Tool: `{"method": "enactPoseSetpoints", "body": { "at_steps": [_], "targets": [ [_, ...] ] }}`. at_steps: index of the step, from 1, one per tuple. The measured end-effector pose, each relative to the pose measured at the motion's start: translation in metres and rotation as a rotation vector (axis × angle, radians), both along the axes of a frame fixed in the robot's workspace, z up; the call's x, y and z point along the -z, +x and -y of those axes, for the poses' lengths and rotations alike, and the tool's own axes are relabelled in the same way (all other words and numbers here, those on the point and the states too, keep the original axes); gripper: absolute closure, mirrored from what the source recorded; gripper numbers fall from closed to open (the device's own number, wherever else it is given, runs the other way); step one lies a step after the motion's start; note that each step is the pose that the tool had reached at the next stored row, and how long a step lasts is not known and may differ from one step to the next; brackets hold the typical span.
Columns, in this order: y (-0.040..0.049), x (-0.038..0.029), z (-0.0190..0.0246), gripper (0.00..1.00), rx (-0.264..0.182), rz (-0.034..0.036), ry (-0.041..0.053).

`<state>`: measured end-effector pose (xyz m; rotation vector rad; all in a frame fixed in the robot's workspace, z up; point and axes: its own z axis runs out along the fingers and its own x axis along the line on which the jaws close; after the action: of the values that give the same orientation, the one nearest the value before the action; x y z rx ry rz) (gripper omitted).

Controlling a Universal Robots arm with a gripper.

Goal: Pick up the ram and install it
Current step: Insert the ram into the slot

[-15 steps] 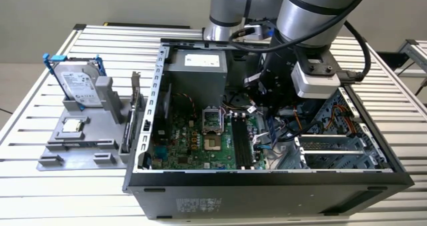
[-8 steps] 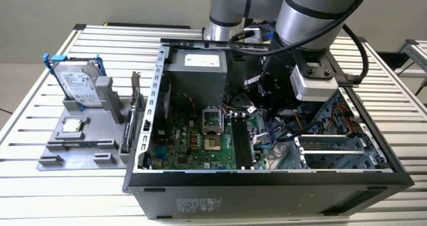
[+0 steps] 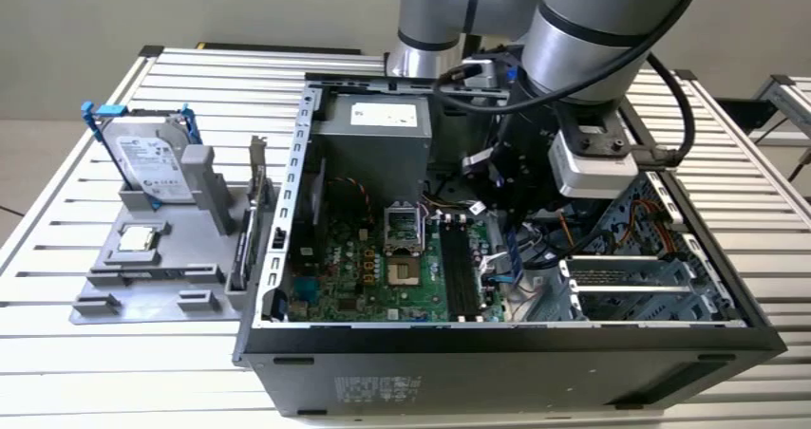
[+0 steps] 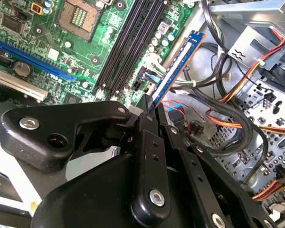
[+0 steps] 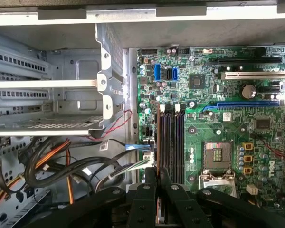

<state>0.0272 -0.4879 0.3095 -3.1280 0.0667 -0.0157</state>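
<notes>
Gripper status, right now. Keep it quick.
Gripper: shut on the ram, which it holds inside the open computer case, close to the memory slots.

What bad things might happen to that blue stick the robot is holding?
The ram is pinched at one end by the fingers, so it might tip or slip. If it misses the black slots, it could hit the green board. Loose cables nearby might snag.
</notes>
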Motion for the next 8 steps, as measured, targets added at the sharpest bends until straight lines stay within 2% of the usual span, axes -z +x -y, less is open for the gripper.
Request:
{"method": "enactPoseSetpoints", "body": {
  "at_steps": [8],
  "targets": [
    [0.0002, 0.0057, 0.0000, 1.00, 0.000, 0.0000, 0.0001]
  ]
}}
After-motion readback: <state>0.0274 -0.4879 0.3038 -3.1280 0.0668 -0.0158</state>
